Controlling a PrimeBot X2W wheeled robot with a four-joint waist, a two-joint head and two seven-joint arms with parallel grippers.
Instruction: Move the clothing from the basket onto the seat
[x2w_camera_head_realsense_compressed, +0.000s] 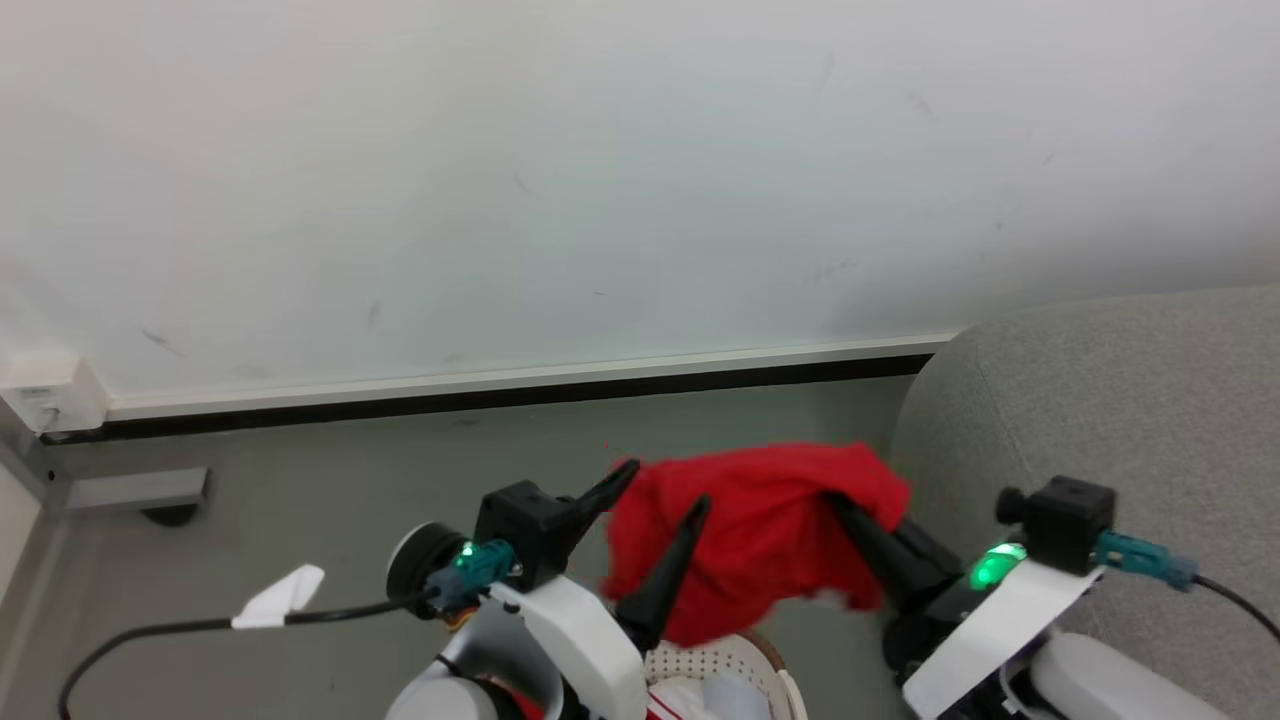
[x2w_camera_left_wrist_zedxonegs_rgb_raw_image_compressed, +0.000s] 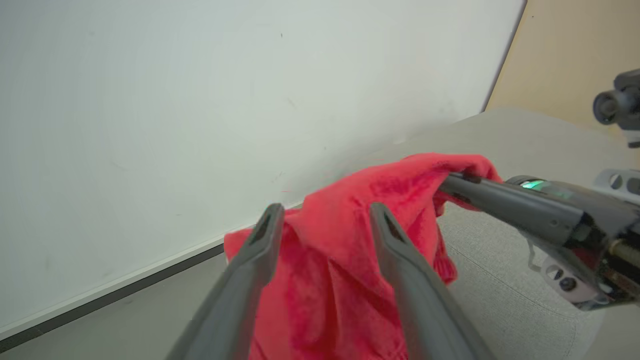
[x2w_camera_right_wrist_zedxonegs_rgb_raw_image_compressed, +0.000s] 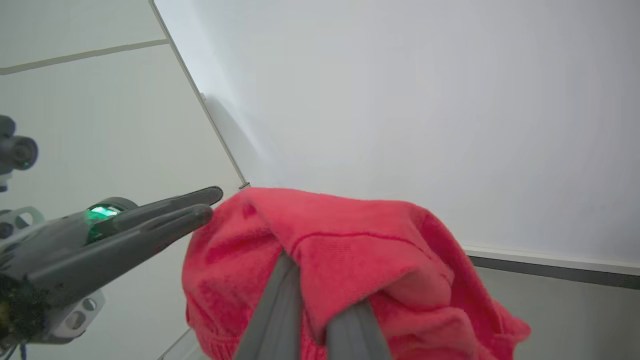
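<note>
Drooping, bunched, fuzzy bright-red clothing (x2w_camera_head_realsense_compressed: 760, 540)

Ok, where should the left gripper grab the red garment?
Probably the upper-left fold of the clothing, coming from the left: it droops from the right gripper, shut on its right end, and that fold is nearest the open left gripper.

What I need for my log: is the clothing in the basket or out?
Mostly out: the clothing hangs above the basket from the shut right hand; its lowest edge, cannot tell.
</note>
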